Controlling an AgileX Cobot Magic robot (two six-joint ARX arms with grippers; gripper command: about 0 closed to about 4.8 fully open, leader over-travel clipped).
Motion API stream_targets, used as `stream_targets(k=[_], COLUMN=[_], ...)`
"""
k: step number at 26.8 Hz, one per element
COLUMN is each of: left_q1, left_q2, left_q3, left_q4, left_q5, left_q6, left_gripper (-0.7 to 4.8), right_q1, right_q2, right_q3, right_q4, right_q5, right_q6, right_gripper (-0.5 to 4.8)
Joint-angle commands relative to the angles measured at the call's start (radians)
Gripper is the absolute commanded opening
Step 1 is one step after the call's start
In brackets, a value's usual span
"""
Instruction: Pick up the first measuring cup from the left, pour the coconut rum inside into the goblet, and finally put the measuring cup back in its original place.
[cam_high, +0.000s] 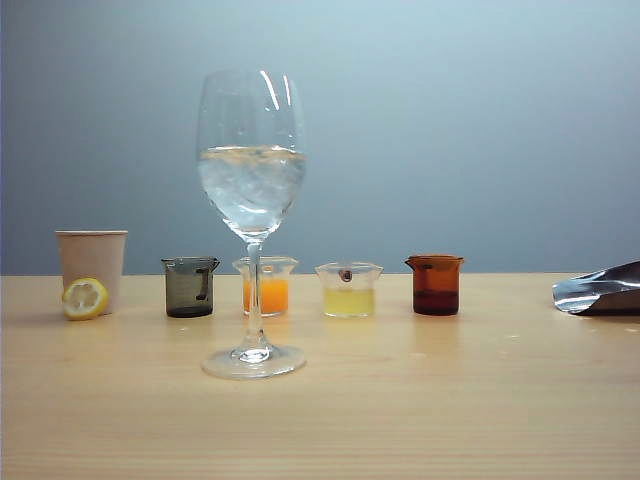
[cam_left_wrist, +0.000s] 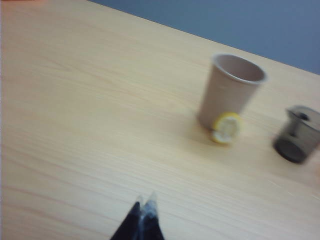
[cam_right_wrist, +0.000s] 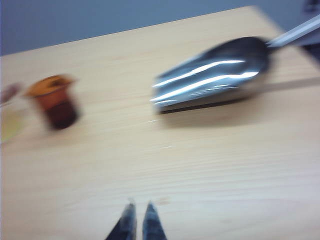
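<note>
With both tools clenched and empty, the left tool (cam_left_wrist: 143, 204) and right tool (cam_right_wrist: 138, 207) are hovering over bare table (cam_high: 450, 400) while the measuring cup (cam_high: 190, 287) is sitting untouched near the goblet (cam_high: 251, 180), everything remaining to do

No legible text, label, brand, number or sign is found on any cup, glass, scoop or surface; the wrist views are blurred.
</note>
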Motion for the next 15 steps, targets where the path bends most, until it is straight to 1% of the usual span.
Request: stream_targets(k=[1, 2, 15], left_q1=[0.039, 0.045, 0.045], left_q2=[0.0, 0.0, 0.0], left_q3=[0.0, 0.0, 0.0], left_q4=[-0.007, -0.007, -0.007], left_q5=[0.003, 0.003, 0.003], left_q6=[0.001, 0.001, 0.001], left_gripper=[-0.05, -0.05, -0.05], right_q1=[-0.063, -0.075, -0.068], right_q2=[0.0, 0.0, 0.0], right_q3=[-0.004, -0.004, -0.004], right_q4=[0.002, 0.002, 0.002], right_q5=[0.0, 0.003, 0.003], right_q6=[0.0, 0.0, 0.0], right_gripper=[0.31, 0.31, 0.31])
